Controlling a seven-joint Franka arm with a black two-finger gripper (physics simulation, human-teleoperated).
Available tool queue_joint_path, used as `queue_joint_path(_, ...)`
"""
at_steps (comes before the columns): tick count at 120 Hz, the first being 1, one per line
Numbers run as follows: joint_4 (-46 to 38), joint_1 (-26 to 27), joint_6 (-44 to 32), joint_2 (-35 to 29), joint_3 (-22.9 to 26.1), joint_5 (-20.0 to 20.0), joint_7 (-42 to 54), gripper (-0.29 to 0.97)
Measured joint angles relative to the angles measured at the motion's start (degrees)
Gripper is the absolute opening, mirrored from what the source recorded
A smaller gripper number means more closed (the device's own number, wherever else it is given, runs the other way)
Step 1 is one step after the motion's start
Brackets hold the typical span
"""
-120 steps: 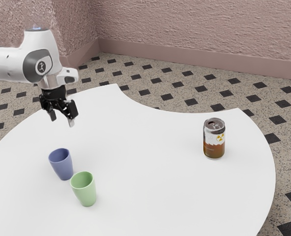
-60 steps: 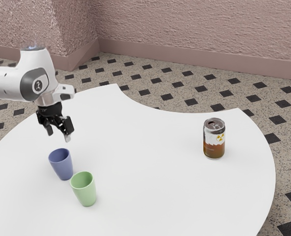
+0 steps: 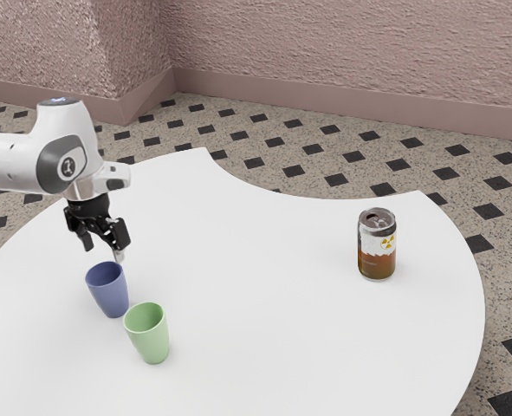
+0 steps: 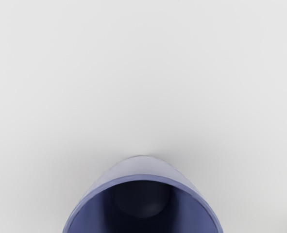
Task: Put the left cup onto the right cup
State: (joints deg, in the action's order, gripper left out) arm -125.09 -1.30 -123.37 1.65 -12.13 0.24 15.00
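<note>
- White and grey, the arm comes in from the exterior view's left edge and bends down over the near-left part of the table.
- Black, the gripper points downward at the arm's end. Its two fingers stand spread apart with nothing between them.
- Blue, the left cup, which I will call the blue cup, stands upright on the table directly below the gripper. The fingertips hang just above its rim, and I see a thin gap between them and the cup.
- Seen from the hand's camera, the blue cup sits right under the hand with its mouth open to the lens. Its dark round bottom is visible inside, and the bare white table spreads beyond it.
- Green, the other cup, the green cup, stands upright just beside the blue cup, toward the exterior view's right and nearer the viewer. The two are close, but I cannot tell whether they touch.
- Brown and silver, a drink can with a yellow mark on its side stands upright well apart from both cups, toward the table's edge on the exterior view's right.
- Speckled floor with dark diamond tiles surrounds the table, and a rough pink wall rises behind.
</note>
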Motion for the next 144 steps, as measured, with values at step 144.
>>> queue_joint_path(144,0.4,-2.1,-3.6,5.3,0.1,1.3,2.5,0.66)
